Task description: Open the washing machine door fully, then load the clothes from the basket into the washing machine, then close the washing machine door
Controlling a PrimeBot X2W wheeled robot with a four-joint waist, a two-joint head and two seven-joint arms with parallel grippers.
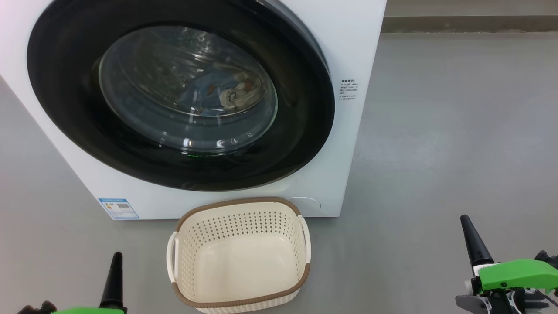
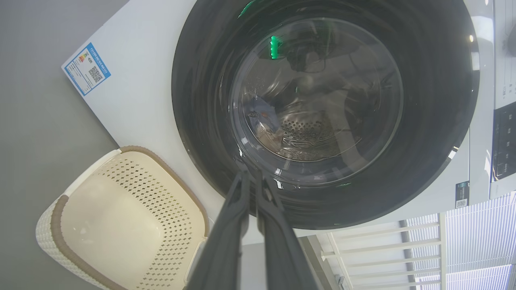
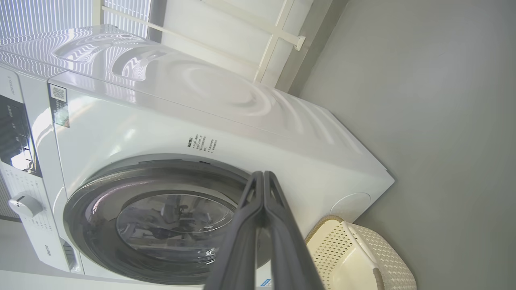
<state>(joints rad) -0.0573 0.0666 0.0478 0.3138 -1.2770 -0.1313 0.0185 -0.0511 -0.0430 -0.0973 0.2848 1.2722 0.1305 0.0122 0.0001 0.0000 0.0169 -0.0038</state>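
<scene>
Clothes point(image 1: 218, 91) blurred behind closed door point(image 1: 65, 87).

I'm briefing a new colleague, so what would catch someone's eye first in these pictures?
The washing machine door, a huge glossy black ring, is shut on the white washing machine; through its glass the clothes lie in the drum. Before it on the grey floor stands the basket, empty.

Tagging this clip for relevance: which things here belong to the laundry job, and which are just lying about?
Job: washing machine, washing machine door (shut), clothes behind its glass, empty basket.
Just there: blue label sticker, printed notice, grey floor.
</scene>
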